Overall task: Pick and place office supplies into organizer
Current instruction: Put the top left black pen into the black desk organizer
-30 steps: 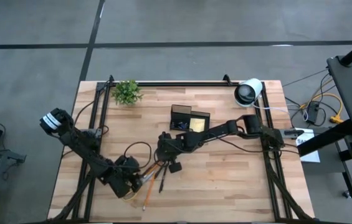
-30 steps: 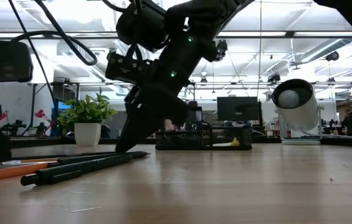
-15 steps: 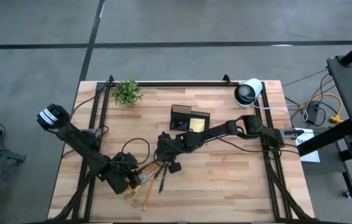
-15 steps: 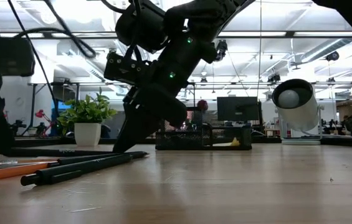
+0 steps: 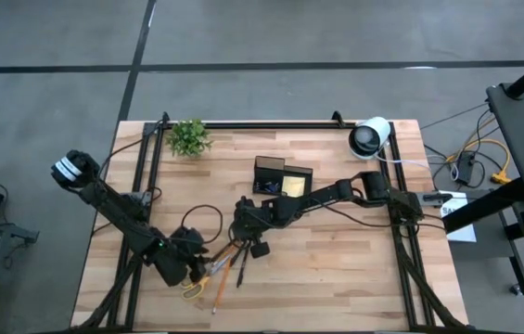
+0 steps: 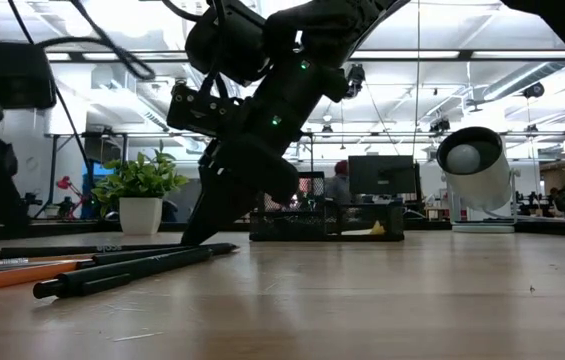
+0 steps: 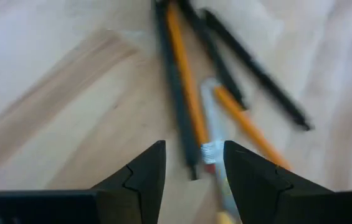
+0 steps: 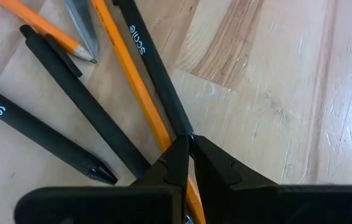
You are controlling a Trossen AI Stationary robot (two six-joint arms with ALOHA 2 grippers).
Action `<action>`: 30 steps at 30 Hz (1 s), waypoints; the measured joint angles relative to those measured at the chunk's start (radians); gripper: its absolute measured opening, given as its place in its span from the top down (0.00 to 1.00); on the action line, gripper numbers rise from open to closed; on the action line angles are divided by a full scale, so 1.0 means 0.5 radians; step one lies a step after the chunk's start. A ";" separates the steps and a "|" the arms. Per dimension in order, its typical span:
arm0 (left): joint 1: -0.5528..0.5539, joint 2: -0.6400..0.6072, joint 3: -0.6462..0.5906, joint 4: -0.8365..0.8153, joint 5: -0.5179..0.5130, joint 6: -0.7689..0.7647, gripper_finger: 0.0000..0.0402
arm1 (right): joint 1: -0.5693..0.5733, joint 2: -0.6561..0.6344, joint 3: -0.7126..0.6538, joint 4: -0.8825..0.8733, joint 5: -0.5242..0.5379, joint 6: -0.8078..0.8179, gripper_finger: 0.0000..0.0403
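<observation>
From above, the right hand (image 5: pixel 239 236) reaches down to the far end of a loose bundle of dark pens (image 5: pixel 240 267) and orange pencils (image 5: pixel 221 280) on the tabletop (image 5: pixel 336 269). The left hand (image 5: pixel 190 266) sits just beside the same bundle, next to the yellow-handled scissors (image 5: pixel 193 287). The black mesh organizer (image 5: pixel 281 177) stands well beyond the right hand, a yellow sticky pad (image 5: pixel 293 186) inside one compartment.

At table height, the right hand (image 6: pixel 202 232) touches down where the pens (image 6: pixel 132 270) end; the organizer (image 6: pixel 327 220) shows behind it.

The left wrist view shows the left hand (image 7: pixel 191 171) released, its fingers (image 7: pixel 146 169) spread over the pens (image 7: pixel 174 93) and pencils (image 7: pixel 186 81).

The right wrist view shows the right hand (image 8: pixel 189 149) clenched on the tip of one dark pen (image 8: pixel 157 74), with an orange pencil (image 8: pixel 135 84) alongside.
</observation>
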 joint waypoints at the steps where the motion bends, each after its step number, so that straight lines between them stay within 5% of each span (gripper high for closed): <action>1: 0.000 0.000 0.001 0.021 0.001 0.007 0.64 | 0.000 0.000 0.000 0.000 0.000 0.000 0.96; 19: 0.001 0.153 0.004 -0.029 0.052 -0.009 0.64 | 0.001 0.006 -0.006 -0.009 0.005 0.013 0.96; 30: 0.012 -0.528 0.011 -1.580 -0.112 -0.880 0.64 | -0.056 -0.036 0.167 -0.042 0.165 -0.001 0.96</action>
